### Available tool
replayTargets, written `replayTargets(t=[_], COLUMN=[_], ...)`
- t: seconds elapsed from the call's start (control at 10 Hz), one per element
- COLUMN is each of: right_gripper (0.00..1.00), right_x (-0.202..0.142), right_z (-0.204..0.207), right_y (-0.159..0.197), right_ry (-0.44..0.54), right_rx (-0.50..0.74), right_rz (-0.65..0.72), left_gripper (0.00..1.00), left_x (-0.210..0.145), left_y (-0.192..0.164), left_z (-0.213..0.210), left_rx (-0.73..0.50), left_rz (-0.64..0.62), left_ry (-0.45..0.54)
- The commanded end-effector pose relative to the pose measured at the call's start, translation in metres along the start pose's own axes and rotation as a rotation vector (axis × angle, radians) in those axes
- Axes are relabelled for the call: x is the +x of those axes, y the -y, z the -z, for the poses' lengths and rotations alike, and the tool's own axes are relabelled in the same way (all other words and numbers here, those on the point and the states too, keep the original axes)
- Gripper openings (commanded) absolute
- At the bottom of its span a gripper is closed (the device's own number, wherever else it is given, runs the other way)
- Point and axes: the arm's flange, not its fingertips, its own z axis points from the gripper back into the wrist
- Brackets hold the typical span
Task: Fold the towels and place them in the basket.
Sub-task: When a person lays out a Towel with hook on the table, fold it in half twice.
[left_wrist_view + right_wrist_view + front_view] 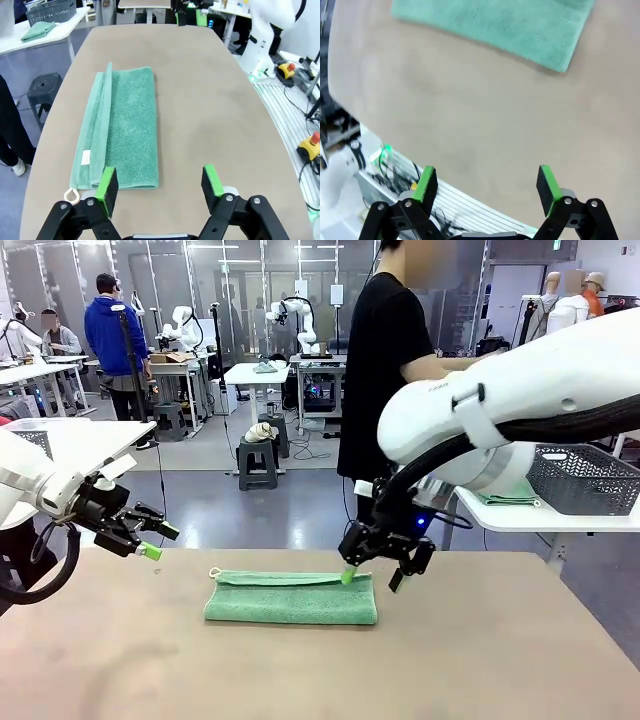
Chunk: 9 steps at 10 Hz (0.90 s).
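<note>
A green towel (290, 598) lies folded into a long strip in the middle of the table, with a small loop tag at its left end. The left wrist view has the towel (125, 125) stretching away from the fingers, its tag end nearest. My left gripper (162, 542) hovers open off the towel's left end, holding nothing. My right gripper (371, 580) stands open well above the table, short of the towel's right end on the near side. In the right wrist view the towel (510, 25) lies beyond that open gripper (486, 182). The dark mesh basket (585, 478) sits on a white side table at the right.
A folded green cloth (510, 498) lies beside the basket on the side table (520, 522). A person in a black shirt (385, 370) stands at the table's far edge. The table front and right are bare. A paler mesh basket (38, 440) stands at the far left.
</note>
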Motion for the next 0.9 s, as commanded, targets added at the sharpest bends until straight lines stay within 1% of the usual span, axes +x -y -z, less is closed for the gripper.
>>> replayTargets(t=[0.0, 0.3, 0.5, 0.6, 0.8], right_gripper=[1.00, 1.00, 1.00, 1.00, 1.00], right_x=[0.023, 0.053, 0.074, 0.083, 0.097], right_z=[0.025, 0.051, 0.057, 0.058, 0.063], right_y=[-0.004, 0.010, 0.023, 0.029, 0.040], right_ry=[0.056, 0.182, 0.230, 0.233, 0.248], right_rx=[-0.059, -0.097, -0.091, -0.099, -0.118], right_rz=[0.130, 0.252, 0.334, 0.371, 0.392], left_gripper=[0.85, 0.85, 0.85, 0.85, 0.85], left_x=[-0.001, -0.001, -0.001, -0.001, -0.001], left_y=[0.000, 0.000, 0.000, 0.000, 0.000], left_z=[-0.001, -0.001, -0.001, -0.001, -0.001], left_rx=[-0.005, -0.005, -0.005, -0.005, -0.005], left_rz=[0.017, 0.017, 0.017, 0.017, 0.017], left_ry=[-0.002, -0.002, -0.002, -0.002, -0.002])
